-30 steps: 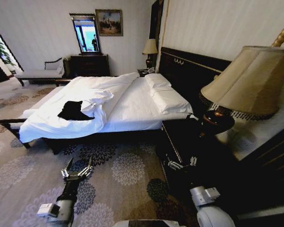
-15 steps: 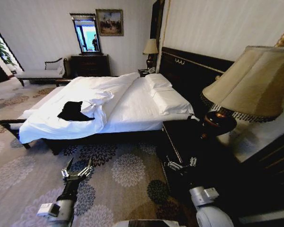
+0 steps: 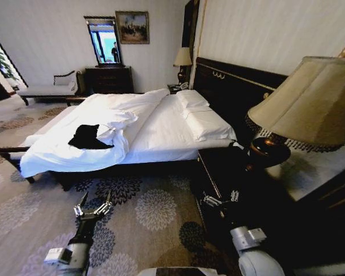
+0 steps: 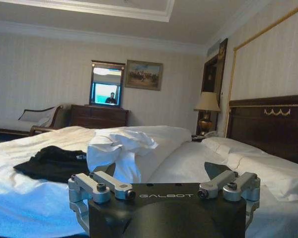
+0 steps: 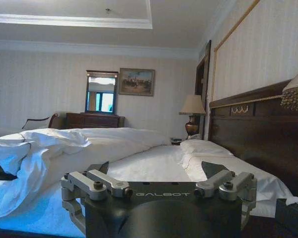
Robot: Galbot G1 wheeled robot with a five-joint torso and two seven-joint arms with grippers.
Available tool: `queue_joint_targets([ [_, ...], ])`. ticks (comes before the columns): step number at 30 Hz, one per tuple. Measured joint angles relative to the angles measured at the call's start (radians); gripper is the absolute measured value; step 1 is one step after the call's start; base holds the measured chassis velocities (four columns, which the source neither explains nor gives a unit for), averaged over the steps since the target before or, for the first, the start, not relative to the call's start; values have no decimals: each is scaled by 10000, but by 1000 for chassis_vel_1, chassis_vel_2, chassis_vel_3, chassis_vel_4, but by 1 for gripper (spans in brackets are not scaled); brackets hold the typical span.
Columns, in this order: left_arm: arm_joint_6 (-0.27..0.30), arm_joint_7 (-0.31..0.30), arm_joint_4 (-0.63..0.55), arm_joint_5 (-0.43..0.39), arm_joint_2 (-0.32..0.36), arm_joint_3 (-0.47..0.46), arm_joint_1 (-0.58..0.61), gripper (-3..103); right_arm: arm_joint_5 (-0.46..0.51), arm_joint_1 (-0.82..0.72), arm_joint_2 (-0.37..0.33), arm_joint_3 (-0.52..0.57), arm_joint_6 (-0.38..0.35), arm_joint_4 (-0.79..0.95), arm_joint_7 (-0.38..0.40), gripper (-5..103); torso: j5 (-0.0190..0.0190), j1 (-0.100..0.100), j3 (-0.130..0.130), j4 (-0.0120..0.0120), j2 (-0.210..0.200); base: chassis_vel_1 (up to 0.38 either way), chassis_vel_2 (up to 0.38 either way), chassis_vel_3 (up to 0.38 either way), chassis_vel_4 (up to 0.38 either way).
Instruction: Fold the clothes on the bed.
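Both arms are held out level over the flowered carpet [image 3: 155, 207]. The left claw [image 3: 93, 207] has its fingers spread wide with nothing in them, and the right claw [image 3: 220, 199] looks the same, open and empty, beside the dark nightstand [image 3: 218, 167]. Well beyond the left claw, the black T-shirt [image 3: 89, 137] lies crumpled on the bed [image 3: 161, 129], touching the bunched white duvet [image 3: 112, 123].

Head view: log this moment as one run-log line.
stage: away from bed | T-shirt: crumpled on duvet, unfolded | left gripper: open, over carpet | right gripper: open, by nightstand
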Motion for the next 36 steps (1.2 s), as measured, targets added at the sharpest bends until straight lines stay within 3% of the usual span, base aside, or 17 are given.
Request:
queue_joint_targets([
  [18, 21, 20, 7, -260, 23, -206, -80, 100, -16, -51, -8, 60, 81, 19, -58, 100, 0, 1, 1, 0, 0, -111, 112, 111, -108],
  [26, 535, 234, 226, -1281, 511, -897, -585, 100, 416, 294, -358, 498, 55, -230, 48, 100, -1, 1, 1, 0, -1, -98, 100, 105, -101],
  [36, 683, 483, 445, -1670, 955, -1231, -662, 100, 1063, 628, -835, 1183, -41, -430, 182, 100, 0, 1, 1, 0, -1, -122, 123, 119, -118],
])
